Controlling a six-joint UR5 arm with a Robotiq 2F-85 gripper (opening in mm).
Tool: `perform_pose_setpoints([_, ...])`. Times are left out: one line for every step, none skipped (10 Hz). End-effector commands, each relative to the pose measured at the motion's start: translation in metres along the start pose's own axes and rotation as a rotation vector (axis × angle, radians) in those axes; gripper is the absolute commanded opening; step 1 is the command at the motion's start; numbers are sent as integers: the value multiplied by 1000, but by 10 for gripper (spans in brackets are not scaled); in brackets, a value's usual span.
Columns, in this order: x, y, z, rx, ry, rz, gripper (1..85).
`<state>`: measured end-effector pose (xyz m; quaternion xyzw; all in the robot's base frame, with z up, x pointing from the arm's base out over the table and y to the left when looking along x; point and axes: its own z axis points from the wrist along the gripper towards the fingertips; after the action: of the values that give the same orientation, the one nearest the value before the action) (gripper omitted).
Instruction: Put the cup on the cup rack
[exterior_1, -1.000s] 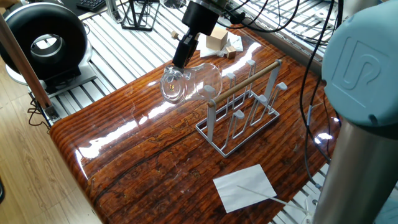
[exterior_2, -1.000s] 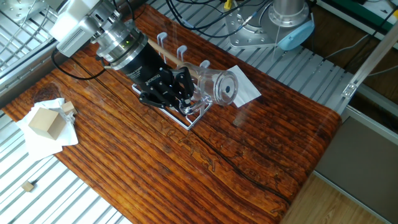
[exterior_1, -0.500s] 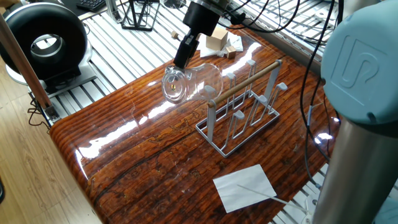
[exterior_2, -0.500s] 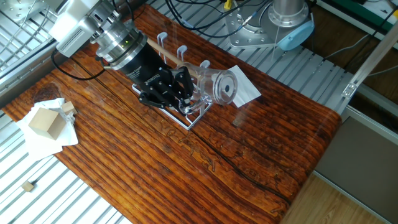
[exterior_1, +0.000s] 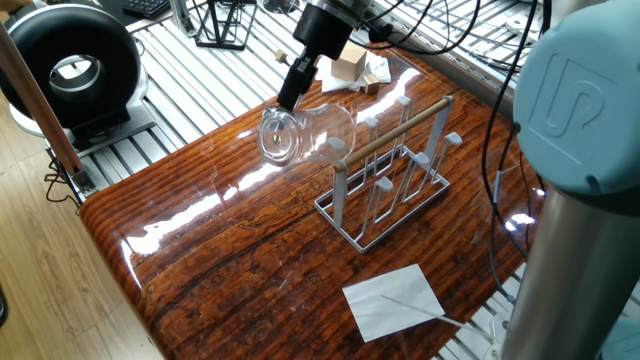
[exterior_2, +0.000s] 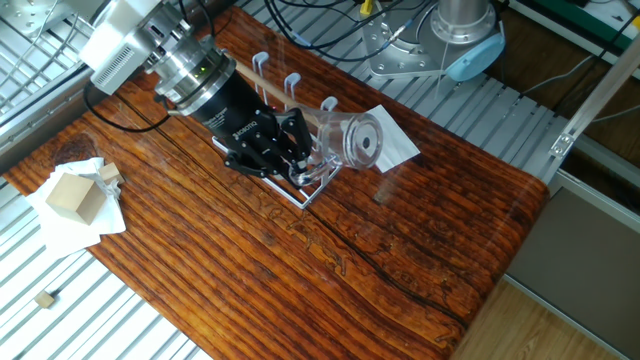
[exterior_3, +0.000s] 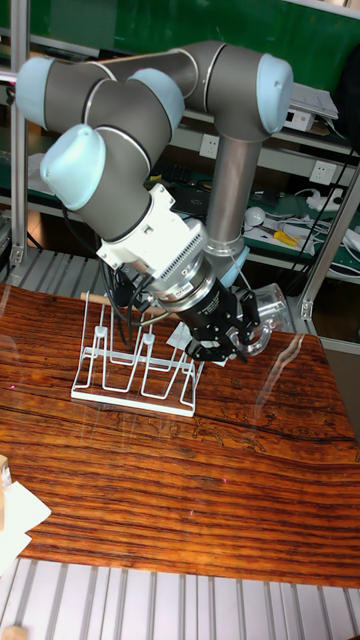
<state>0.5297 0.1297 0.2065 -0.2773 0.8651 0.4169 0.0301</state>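
Note:
The clear glass cup (exterior_1: 308, 134) lies on its side in the air, just off the near end of the cup rack (exterior_1: 395, 128). Its thick base faces away from the rack in the other fixed view, cup (exterior_2: 355, 138). My gripper (exterior_1: 288, 100) is shut on the cup, black fingers (exterior_2: 288, 140) clamping its handle. The pale wire rack (exterior_2: 305, 190) stands on the wooden table with its pegs upright, partly hidden behind the gripper. In the tall view the gripper (exterior_3: 226, 336) and cup (exterior_3: 264, 312) hang at the rack's (exterior_3: 130, 378) right end, above its base.
A white sheet of paper (exterior_1: 393, 300) lies near the table's front edge. Wooden blocks on paper (exterior_2: 72, 196) sit at one table corner. A black wire stand (exterior_1: 222, 22) and a black round device (exterior_1: 70, 62) stand off the table. Cables trail behind the arm.
The gripper and the held cup have stayed put. The grip holds, and the rack has not moved.

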Motion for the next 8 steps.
perform_pose_setpoints([-3, 5, -1, -25, -14, -15, 10])
perform_pose_setpoints([-1, 3, -1, -19, -9, -15, 10])
perform_pose_setpoints([0, 1, -1, -11, -4, -17, 10])
perform_pose_setpoints([2, -2, 0, 1, 7, -20, 10])
perform_pose_setpoints([4, -4, 0, 15, 16, -27, 10])
perform_pose_setpoints([7, -9, 0, 35, 31, -32, 10])
perform_pose_setpoints([13, -20, -1, 79, 54, -38, 10])
perform_pose_setpoints([25, -44, -4, 168, 105, -48, 10])
